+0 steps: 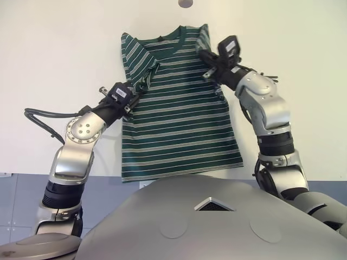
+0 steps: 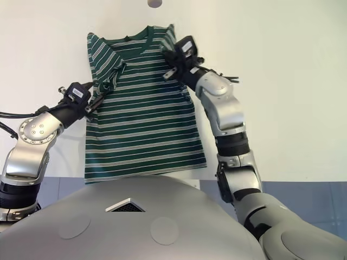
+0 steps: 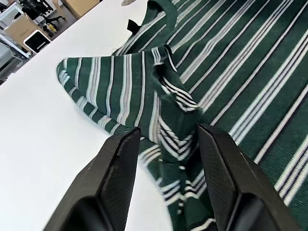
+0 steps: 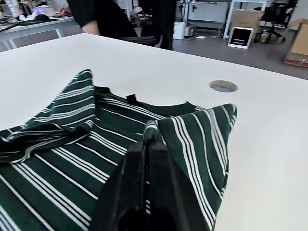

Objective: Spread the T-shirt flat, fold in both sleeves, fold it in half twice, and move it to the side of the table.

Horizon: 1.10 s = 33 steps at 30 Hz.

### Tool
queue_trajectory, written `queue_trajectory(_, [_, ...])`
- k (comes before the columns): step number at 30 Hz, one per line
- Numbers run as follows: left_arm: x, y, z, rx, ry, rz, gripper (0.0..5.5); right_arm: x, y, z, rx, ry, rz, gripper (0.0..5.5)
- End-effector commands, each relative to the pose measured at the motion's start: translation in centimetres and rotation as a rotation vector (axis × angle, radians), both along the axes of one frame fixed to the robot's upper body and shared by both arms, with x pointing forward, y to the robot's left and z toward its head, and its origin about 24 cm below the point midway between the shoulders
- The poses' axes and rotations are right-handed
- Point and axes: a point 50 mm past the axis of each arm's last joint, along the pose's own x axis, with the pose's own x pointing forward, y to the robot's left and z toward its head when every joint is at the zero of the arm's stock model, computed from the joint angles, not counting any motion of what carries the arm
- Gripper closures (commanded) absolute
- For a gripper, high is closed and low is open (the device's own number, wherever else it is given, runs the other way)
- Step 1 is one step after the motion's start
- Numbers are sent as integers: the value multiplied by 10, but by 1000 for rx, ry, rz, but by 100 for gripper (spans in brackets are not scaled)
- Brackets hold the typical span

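T-shirt (image 1: 179, 124) is right under both my grippers, lying on the white table (image 1: 303, 65) with its hem nearest me and its collar (image 4: 139, 103) at the far end.

Left gripper (image 3: 168, 144) first: my fingers are partly open and gripping nothing. A raised ridge of striped cloth stands up in the gap between them. Whether either pad brushes it, I can't tell. Just past my fingertips the left sleeve (image 3: 106, 86) lies bunched and wrinkled, partly turned in toward the chest. Bare table runs along its outer side. Farther out from those fingers the stripes of the body lie smooth.

Over to the right gripper (image 4: 147, 144): fingers pressed tight together, no gap showing, and they have hold of the edge of the right sleeve (image 4: 202, 130). That sleeve is lifted at my fingertips and doubled inward, and its end peaks up just beyond them. Beyond that comes the collar with its small dark tab (image 4: 131, 98), lying flat. To the other side of my fingers the left shoulder sits rumpled. Farther off again, past the sleeve tip and well apart from the cloth, a round grey hole (image 4: 223, 86) sits in the tabletop.
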Motion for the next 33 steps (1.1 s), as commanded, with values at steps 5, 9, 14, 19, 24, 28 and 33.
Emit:
queue_trajectory(5, [-10, -29, -14, 41, 27, -216, 339, 9, 30, -4, -119, 17, 104, 506])
queue_trajectory(9, [-9, -30, -9, -15, 13, -232, 339, -7, 25, 13, -44, 21, 289, 432])
queue_trajectory(14, [-23, 1, 47, -2, -95, -351, 339, -30, -51, 44, -226, -70, 605, 320])
queue_trajectory(19, [-73, 68, 64, 505, 77, -778, 266, -81, -135, 42, -598, -59, 1058, 226])
queue_trajectory(24, [-103, 84, 58, 597, -32, -1019, 266, -122, -146, 13, -643, -246, 1270, 226])
queue_trajectory(28, [-129, 78, 46, 513, -51, -1102, 266, -138, -148, 4, -632, -310, 1323, 226])
queue_trajectory(33, [-134, 65, 32, 472, -116, -1082, 266, -129, -145, 2, -630, -358, 1286, 226])
